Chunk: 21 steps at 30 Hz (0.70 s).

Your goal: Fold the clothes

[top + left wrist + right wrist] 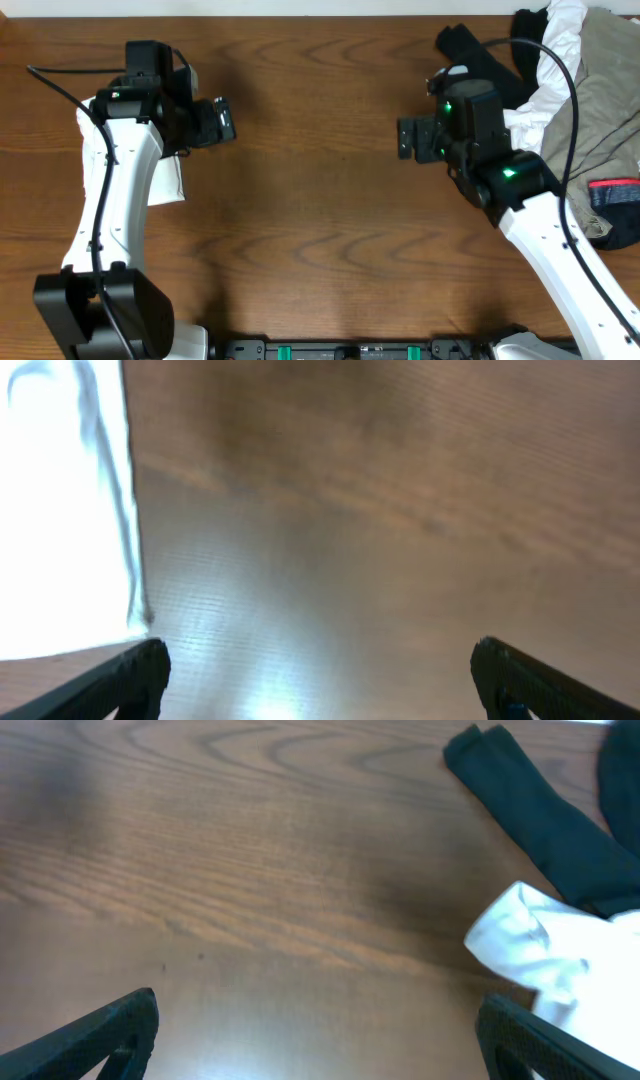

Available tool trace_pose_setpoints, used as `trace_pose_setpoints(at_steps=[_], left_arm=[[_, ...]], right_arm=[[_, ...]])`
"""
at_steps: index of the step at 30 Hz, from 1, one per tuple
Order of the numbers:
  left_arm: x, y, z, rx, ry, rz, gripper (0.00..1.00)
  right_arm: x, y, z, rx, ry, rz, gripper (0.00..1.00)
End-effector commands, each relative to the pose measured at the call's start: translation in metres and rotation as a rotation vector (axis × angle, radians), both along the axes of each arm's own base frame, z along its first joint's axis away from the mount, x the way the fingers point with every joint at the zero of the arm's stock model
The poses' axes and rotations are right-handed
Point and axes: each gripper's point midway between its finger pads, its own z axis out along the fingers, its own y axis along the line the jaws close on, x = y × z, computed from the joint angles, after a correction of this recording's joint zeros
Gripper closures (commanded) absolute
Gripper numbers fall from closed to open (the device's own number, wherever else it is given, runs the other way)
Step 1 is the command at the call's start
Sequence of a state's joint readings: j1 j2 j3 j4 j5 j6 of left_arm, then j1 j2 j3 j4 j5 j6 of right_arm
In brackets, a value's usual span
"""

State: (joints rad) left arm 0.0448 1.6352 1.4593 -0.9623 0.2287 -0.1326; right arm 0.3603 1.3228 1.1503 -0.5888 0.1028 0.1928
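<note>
A folded white garment (165, 180) lies at the table's left, mostly under my left arm; its edge shows in the left wrist view (60, 510). A heap of unfolded clothes sits at the back right: a black piece (500, 60), a white piece (555, 50) and a khaki piece (605, 80). The right wrist view shows the black piece (545, 810) and the white piece (545, 945). My left gripper (222, 120) is open and empty just right of the folded garment (320, 675). My right gripper (410, 138) is open and empty, left of the heap (320, 1035).
A dark blue item with a red band (618, 205) lies at the right edge beside the heap. Bare wooden table (320, 200) stretches between the two grippers.
</note>
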Motion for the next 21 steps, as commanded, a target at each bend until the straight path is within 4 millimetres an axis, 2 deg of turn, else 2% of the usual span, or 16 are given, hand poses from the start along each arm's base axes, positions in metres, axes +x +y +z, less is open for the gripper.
trace_pose_setpoints(at_steps=[1,4,6,9,11,16,21], left_arm=[[-0.006,0.002,0.037,0.05,-0.107,-0.05,0.02],[-0.019,0.0,0.074,0.058,-0.214,-0.068,0.02],[-0.031,-0.009,0.099,0.039,-0.301,-0.1,0.02],[-0.058,-0.02,0.128,0.051,-0.426,-0.163,0.02],[-0.079,-0.026,0.14,0.065,-0.505,-0.197,0.02],[-0.128,-0.023,0.15,0.097,-0.676,-0.188,0.02],[-0.16,-0.023,0.147,0.103,-0.755,-0.185,0.02]], right_arm=[[-0.019,-0.015,0.039,0.013,-0.088,-0.03,0.01],[-0.045,-0.032,0.062,0.028,-0.126,-0.086,0.01],[-0.062,-0.043,0.073,0.043,-0.148,-0.122,0.01],[-0.086,-0.049,0.084,0.066,-0.202,-0.122,0.01],[-0.101,-0.054,0.087,0.066,-0.246,-0.125,0.01],[-0.136,-0.059,0.076,0.083,-0.304,-0.095,0.01],[-0.154,-0.066,0.041,0.114,-0.232,-0.129,0.01]])
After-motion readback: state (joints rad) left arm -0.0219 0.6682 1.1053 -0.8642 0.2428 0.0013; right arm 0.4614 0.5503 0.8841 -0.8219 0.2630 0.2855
